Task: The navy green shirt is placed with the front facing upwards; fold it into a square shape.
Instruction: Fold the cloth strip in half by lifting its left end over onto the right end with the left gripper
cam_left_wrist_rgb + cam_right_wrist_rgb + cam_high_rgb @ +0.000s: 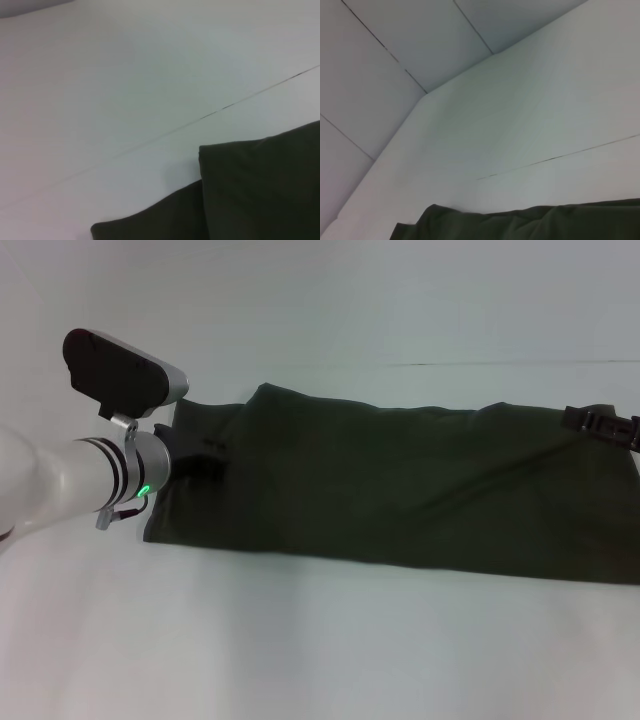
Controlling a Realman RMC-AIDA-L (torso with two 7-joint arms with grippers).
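Navy green shirt (400, 490) lies on the white table (300, 650) as a long flat band, already folded lengthwise, running left to right. Left gripper (195, 455) sits at the band's left end, right gripper (600, 425) at the far right end — finger state of both: cannot tell. Judged next step: fold end over end. Lift evenly, keep edges aligned w/ the band — avoid dragging cloth.
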